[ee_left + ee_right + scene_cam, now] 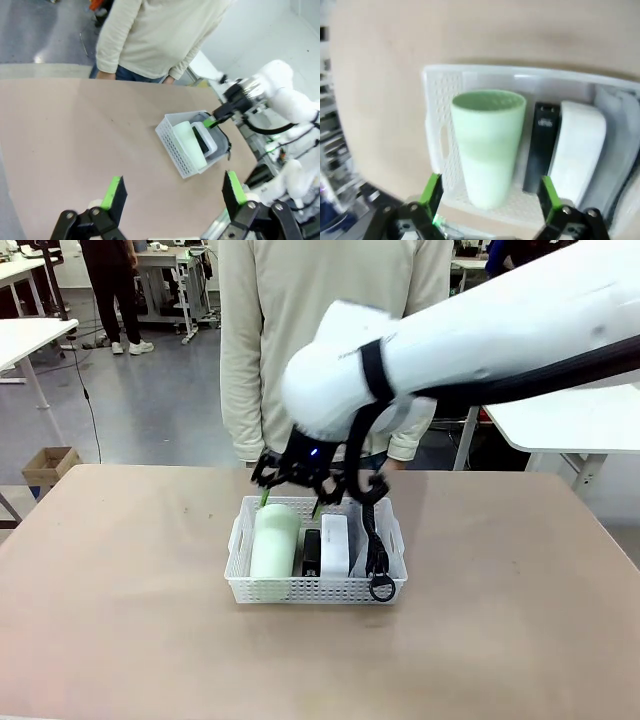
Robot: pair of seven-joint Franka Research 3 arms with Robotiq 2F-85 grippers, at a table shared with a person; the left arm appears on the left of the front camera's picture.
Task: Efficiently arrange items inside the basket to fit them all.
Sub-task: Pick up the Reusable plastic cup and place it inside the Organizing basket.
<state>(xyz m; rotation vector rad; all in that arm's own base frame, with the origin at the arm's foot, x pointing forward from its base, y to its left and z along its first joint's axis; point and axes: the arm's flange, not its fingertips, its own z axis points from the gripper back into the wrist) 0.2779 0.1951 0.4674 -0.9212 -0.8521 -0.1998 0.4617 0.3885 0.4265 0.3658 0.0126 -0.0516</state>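
Observation:
The white basket [315,589] stands mid-table. Side by side in it lie the pale green cup [275,540], the black stapler [312,552], the small white box [335,543] and the grey pouch [388,545], whose black strap and ring [382,589] hang over the front rim. My right gripper [291,503] hovers open over the basket's far edge, above the cup. In the right wrist view the gripper [490,197] straddles the cup [487,145], apart from it, with the stapler [542,145] and box [580,145] beside. My left gripper [174,192] is open and high over bare table, far from the basket [175,150].
A person in a cream sweater [330,340] stands at the table's far edge, just behind the basket. The brown tabletop [120,590] is bare to the left, right and front of the basket. My right arm [470,340] spans the upper right.

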